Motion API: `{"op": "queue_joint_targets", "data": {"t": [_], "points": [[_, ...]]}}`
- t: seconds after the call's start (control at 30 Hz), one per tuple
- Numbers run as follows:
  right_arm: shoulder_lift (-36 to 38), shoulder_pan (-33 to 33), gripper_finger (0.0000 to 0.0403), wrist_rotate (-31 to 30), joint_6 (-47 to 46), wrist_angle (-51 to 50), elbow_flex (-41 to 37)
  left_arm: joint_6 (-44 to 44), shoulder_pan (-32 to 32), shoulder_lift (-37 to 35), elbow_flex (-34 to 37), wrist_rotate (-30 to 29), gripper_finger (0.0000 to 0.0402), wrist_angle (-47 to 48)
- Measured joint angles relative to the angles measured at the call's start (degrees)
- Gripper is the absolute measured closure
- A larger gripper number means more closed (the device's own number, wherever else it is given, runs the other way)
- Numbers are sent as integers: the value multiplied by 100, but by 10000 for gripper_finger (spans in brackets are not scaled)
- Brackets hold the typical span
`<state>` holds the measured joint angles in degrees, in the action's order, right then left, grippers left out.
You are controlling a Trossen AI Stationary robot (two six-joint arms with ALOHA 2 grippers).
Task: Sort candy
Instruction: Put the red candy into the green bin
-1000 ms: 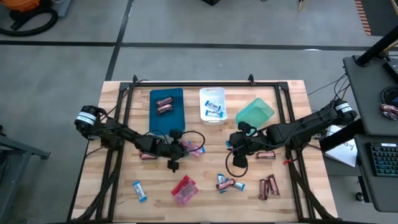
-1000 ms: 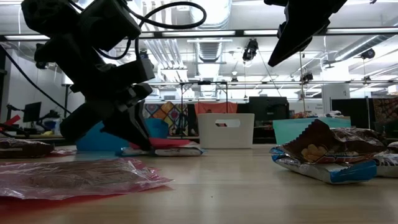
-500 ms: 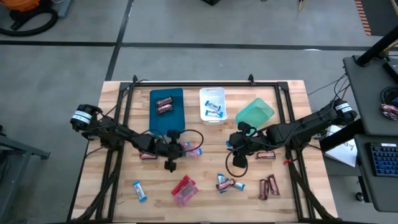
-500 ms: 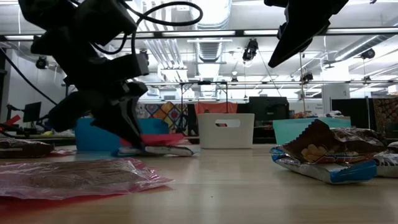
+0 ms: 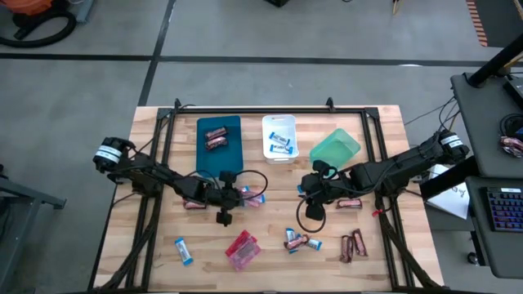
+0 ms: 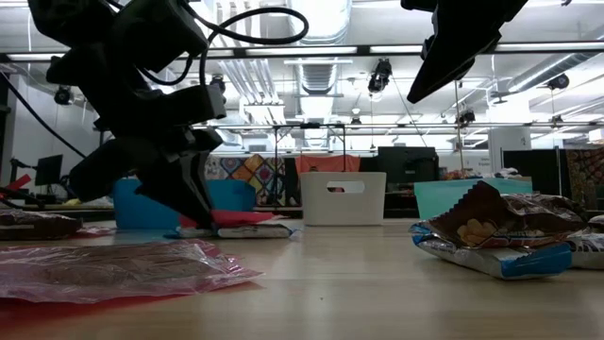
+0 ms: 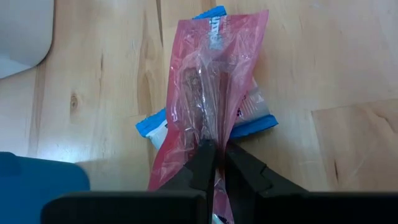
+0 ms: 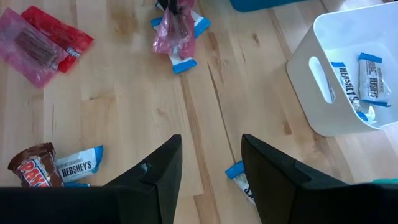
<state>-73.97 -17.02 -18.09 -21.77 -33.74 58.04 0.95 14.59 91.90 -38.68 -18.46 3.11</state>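
Two arms over the wooden table [image 5: 270, 253]. We note the left gripper [image 5: 238, 195] low at the table's middle, fingers [image 7: 202, 163] pinched tight on the end of a pink packet [image 7: 208, 106]. That packet lies across a blue-and-white bar [image 7: 249, 121], touching it, so the bar sits partly covered beneath it. From table height the packet [image 6: 241, 217] rests on the wood beside the dark gripper body.

Right gripper [image 5: 304, 189] hovers right of centre, fingers [image 8: 155, 177] spread apart, nothing between them. One small blue-and-white piece [image 8: 241, 177] lies on the wood just past its fingers.

Trays along the far edge: blue tray [image 5: 219, 143] holding dark brown-red bars [image 5: 216, 137]; white tray [image 5: 279, 136] with blue-and-white bars [image 8: 364, 78] inside; green tray [image 5: 335, 147], tilted, contents not visible to us.

Loose candy on the near half: a red and pink packet pair [image 5: 242, 247], a blue-and-white bar [image 5: 183, 251] toward the left, a mixed cluster [image 5: 296, 240] near centre, dark bars [image 5: 353, 244] to the right, another dark bar [image 5: 350, 203] just beside the right arm, and one [image 5: 194, 204] under the left arm.

Left arm's cable loops over the packet area, hiding some wood.
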Motion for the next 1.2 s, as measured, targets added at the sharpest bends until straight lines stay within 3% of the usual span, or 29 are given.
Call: {"op": "queue_joint_targets", "data": {"t": [0.23,0.5,0.7,1.03,1.2], "points": [[0,0,245,-1,-14,-1,0,-2,0,-2,0,4,383,0],[0,0,245,0,-14,-1,0,-1,0,-2,0,2,332,5],[0,0,245,0,-14,0,0,35,0,-11,0,-2,322,7],[0,0,245,-2,-14,0,0,42,0,-13,2,-11,328,8],[0,0,245,-2,-16,0,0,52,0,-17,2,-36,384,52]]}}
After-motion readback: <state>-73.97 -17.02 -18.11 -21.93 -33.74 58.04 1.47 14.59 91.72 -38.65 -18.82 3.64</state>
